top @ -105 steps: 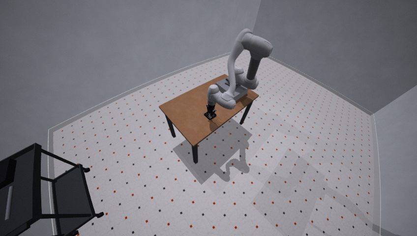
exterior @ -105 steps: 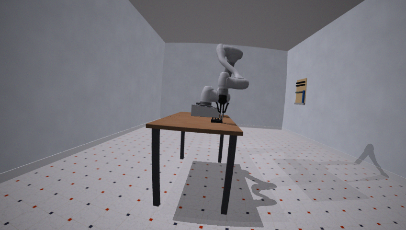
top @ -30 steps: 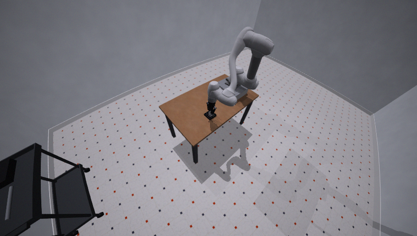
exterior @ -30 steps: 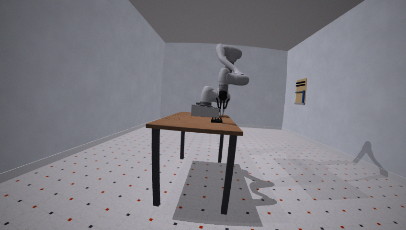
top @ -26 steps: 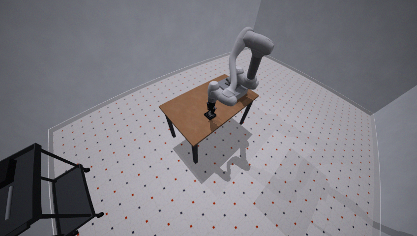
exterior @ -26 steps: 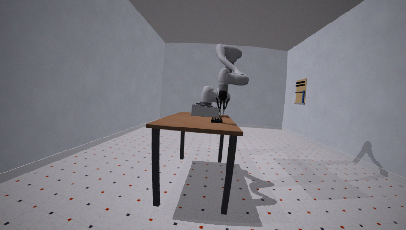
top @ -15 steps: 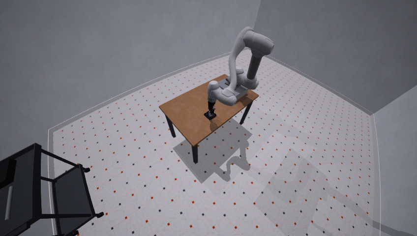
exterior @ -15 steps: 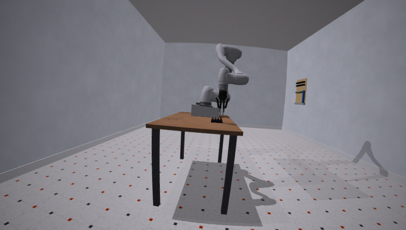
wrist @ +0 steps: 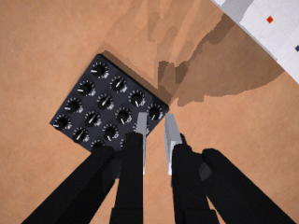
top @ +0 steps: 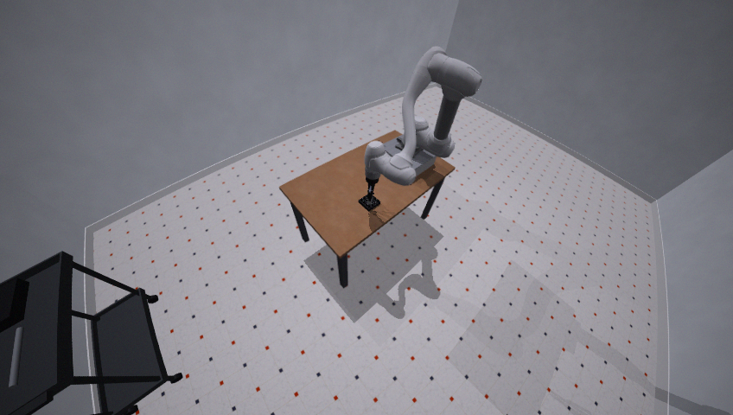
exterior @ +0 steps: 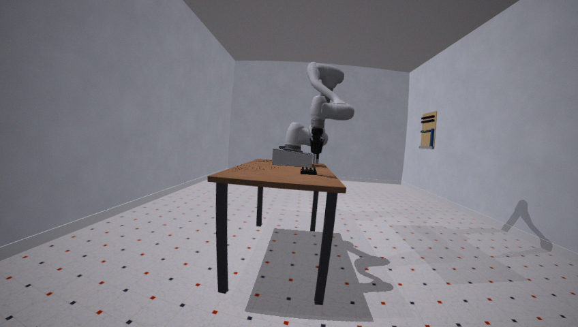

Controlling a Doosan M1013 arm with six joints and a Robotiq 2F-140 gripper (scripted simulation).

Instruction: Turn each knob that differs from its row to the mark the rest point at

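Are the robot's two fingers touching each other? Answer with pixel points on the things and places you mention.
Apart. The wrist view shows it: the wooden tabletop (top: 326, 195) (exterior: 263, 176) (wrist: 238, 154) is visible between the fingers (top: 370, 190) (exterior: 314, 158).

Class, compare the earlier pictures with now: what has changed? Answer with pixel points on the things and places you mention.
The jaws have drawn closer together and risen from the knob box (top: 371, 207) (exterior: 308, 171) (wrist: 112, 105), with the arm's wrist (top: 374, 156) (exterior: 317, 107). No hold on anything shows. The box and table (top: 318, 195) (exterior: 259, 178) (wrist: 42, 187) stayed put.
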